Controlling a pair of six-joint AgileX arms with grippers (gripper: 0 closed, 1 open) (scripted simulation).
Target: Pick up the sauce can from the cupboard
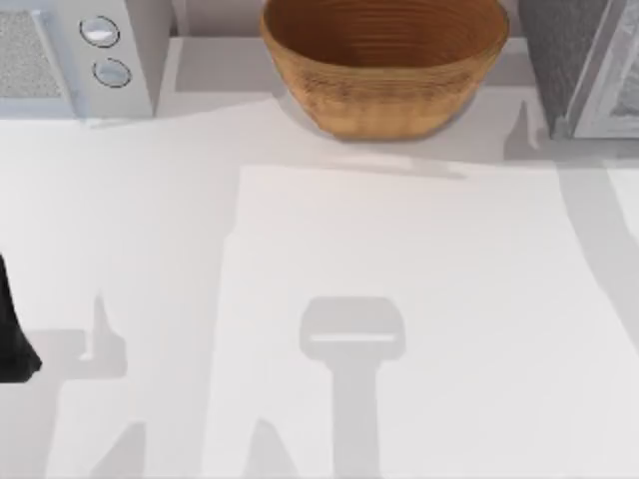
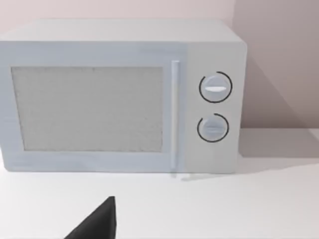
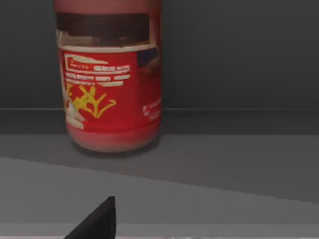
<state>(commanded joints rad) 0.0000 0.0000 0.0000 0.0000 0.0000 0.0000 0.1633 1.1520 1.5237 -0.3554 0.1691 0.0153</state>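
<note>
The sauce can stands upright on a dark shelf inside the cupboard, which sits at the table's back right. The can has a red label with yellow and white markings and a dark band near its top. A dark part of my right gripper sits low in the right wrist view, short of the can and apart from it. My left gripper is parked at the table's left edge and faces the microwave.
A large woven basket stands at the back middle of the white table. The white microwave, with its two round dials, is at the back left. The cupboard's pale door is at the far right.
</note>
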